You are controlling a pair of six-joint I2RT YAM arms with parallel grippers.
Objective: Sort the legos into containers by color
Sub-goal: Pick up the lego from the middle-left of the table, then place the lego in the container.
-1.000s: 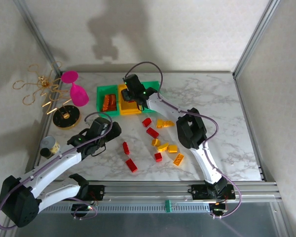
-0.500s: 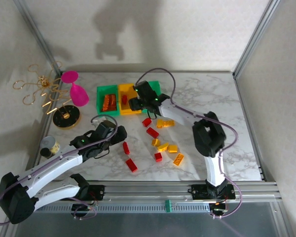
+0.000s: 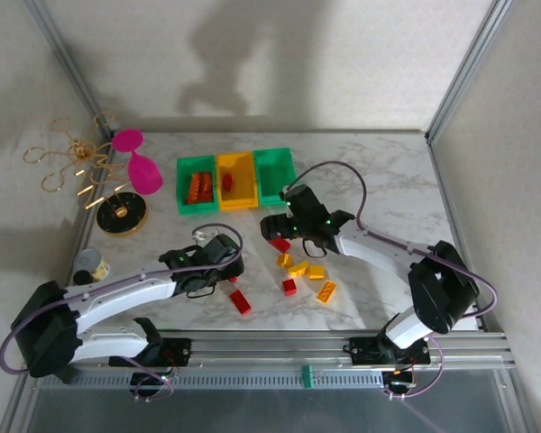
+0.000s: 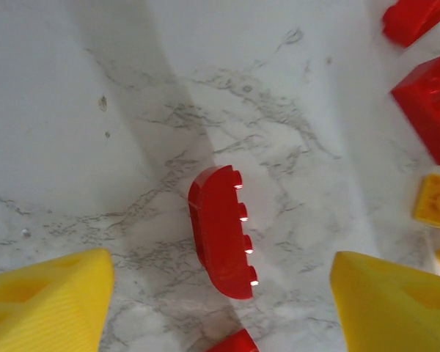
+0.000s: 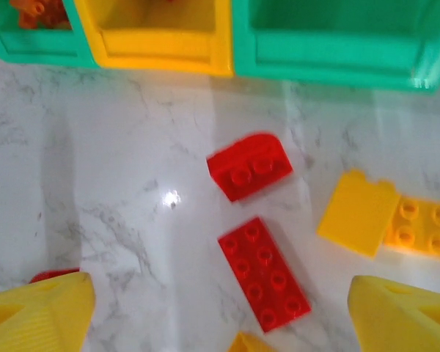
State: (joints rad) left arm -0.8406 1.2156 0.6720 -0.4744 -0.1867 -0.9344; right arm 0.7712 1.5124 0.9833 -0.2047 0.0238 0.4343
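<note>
L hand (image 3: 227, 267) is low over the bench (image 3: 388, 180), fingers spread wide, nothing held. In its wrist cam a red arched lego (image 4: 221, 233) lies on its side betw. the two yellow fingers (image 4: 51, 301), touching neither.

R hand (image 3: 272, 227) is wide open & empty too, hovering over the loose legos. A red 2x4 (image 5: 265, 275) lies betw. & just ahead of its fingers, w/ a red sloped pc (image 5: 249, 167) at that brick's 12 o'clock. Yellow pcs (image 5: 359, 213) sit at 3 o'clock of the reds.

The containers stand side by side in a row, at 12 o'clock of the pile:
- L green (image 3: 198, 160) w/ orange legos (image 3: 197, 188) inside
- mid yellow (image 3: 236, 155) w/ a red pc (image 3: 227, 181) inside
- R green (image 3: 275, 173)

Other reds & yellows are scattered on the bench at 6 o'clock of R hand. Stud lettering is too small to read.
</note>
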